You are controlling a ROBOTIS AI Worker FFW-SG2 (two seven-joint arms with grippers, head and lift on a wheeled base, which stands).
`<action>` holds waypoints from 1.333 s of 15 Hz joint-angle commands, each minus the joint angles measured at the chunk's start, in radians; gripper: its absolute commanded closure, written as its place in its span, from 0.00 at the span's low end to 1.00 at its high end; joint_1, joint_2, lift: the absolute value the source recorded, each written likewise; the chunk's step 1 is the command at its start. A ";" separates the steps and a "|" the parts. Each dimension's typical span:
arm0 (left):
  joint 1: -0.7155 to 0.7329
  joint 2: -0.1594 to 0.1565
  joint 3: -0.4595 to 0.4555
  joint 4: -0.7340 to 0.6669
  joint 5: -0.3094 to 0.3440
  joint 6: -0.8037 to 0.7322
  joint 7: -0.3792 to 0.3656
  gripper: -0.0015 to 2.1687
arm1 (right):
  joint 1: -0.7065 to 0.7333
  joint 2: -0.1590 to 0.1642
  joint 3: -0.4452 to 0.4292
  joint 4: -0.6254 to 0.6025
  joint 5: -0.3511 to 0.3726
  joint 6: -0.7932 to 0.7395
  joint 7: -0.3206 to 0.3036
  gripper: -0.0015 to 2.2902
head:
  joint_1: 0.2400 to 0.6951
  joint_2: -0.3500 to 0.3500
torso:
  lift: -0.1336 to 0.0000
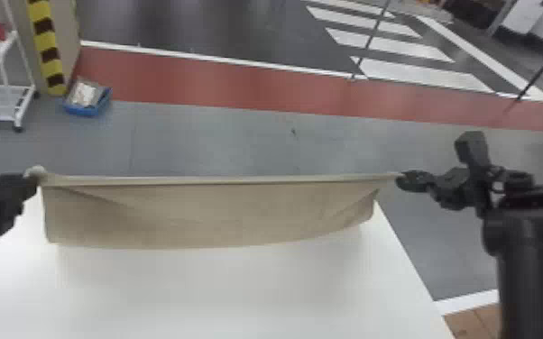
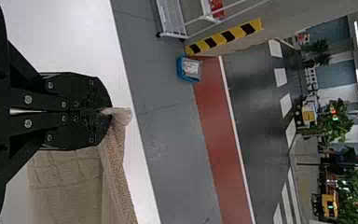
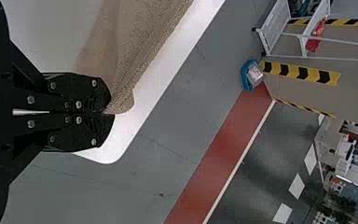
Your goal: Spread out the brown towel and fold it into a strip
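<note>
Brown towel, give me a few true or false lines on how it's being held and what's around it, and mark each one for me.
1. The brown towel is stretched between the left pincer and the right pincer. True.
2. The right pincer is open. False: it is shut on a corner of the towel.
3. The whole towel lies flat on the white table. False: its upper edge is held up by both pincers, and the rest hangs from it.
4. The blue bin stands on the grey floor. True.
5. The towel is already folded into a narrow strip. False: it hangs as a broad panel.
</note>
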 commanded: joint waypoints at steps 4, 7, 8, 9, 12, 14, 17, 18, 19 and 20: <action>-0.300 -0.039 -0.029 0.231 -0.010 -0.005 0.001 0.93 | -0.240 0.015 0.028 0.209 0.027 -0.103 -0.110 0.85 | 0.90 0.12 | 1.00; -0.359 -0.055 -0.027 0.248 0.001 -0.005 -0.019 0.93 | -0.337 0.008 -0.041 0.231 0.014 -0.130 -0.119 0.85 | 0.77 0.12 | 1.00; -0.343 -0.058 -0.023 0.206 0.017 0.032 -0.036 0.93 | -0.341 -0.004 -0.046 0.231 0.013 -0.130 -0.100 0.85 | 0.67 0.11 | 1.00; -0.297 -0.058 -0.014 0.148 0.025 0.096 -0.053 0.93 | -0.311 -0.012 -0.047 0.224 -0.001 -0.130 -0.056 0.85 | 0.64 0.10 | 1.00; -0.015 -0.039 -0.006 0.001 0.010 0.044 -0.097 0.93 | 0.004 -0.050 -0.044 0.123 -0.139 -0.192 0.036 0.85 | 0.70 0.08 | 1.00; 0.144 -0.014 -0.012 -0.067 -0.001 -0.014 -0.099 0.93 | 0.156 -0.062 -0.055 0.117 -0.162 -0.299 0.053 0.85 | 0.98 0.03 | 1.00; 0.263 0.011 -0.038 -0.094 -0.022 -0.036 -0.082 0.93 | 0.294 -0.070 -0.044 0.120 -0.170 -0.376 0.056 0.85 | 1.00 0.00 | 1.00; 0.286 0.012 -0.043 -0.103 -0.033 -0.039 -0.080 0.93 | 0.306 -0.071 -0.046 0.120 -0.171 -0.376 0.061 0.85 | 1.00 0.00 | 1.00; 0.304 0.021 -0.050 -0.116 -0.045 -0.039 -0.074 0.93 | 0.311 -0.071 -0.039 0.120 -0.170 -0.376 0.074 0.85 | 1.00 0.00 | 1.00; 0.319 0.024 -0.050 -0.133 -0.059 -0.030 -0.063 0.93 | 0.314 -0.070 -0.032 0.120 -0.170 -0.373 0.084 0.85 | 1.00 0.00 | 1.00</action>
